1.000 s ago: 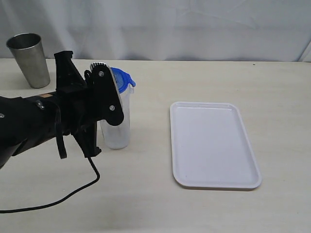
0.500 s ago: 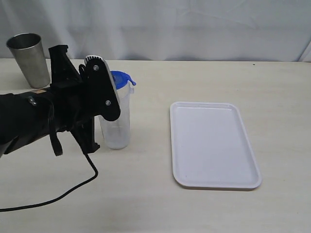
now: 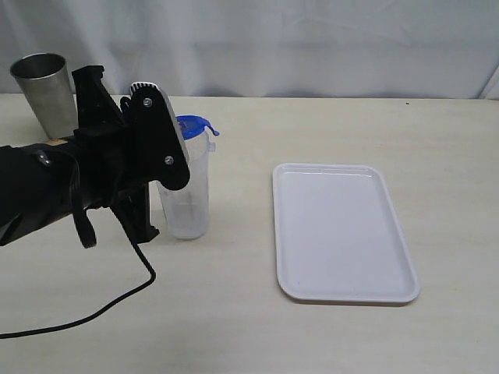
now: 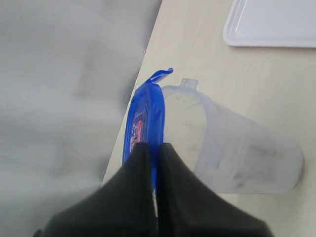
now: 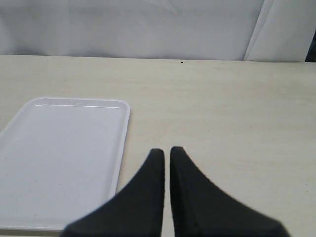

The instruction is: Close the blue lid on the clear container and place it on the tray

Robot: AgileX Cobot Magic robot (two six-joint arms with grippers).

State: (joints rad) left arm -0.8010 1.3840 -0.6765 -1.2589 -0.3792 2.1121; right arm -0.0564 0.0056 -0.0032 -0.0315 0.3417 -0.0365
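Looks about midway: pinches the blue lid [image 3: 195, 125] edgewise in the closed left end effector [image 4: 153, 148] at the mouth of the clear container [image 3: 187, 199], upright toward the counter's [image 3: 234, 319] left edge, well apart from the tray [image 3: 343, 234]; holds the right end effector [image 5: 167, 150] shut and empty; seemingly leaves sealing and transfer undone.

A pale wood-grain table [image 3: 327, 343] stretches before me under soft, even light; at twelve o'clock a creased, greyish-white curtain [image 3: 312, 47] hangs all along its far edge.

blue lid [image 3: 195, 125], clear container [image 3: 192, 199] partly hidden behind left arm [image 3: 117, 171]; tray [image 4: 276, 22] fully in view.
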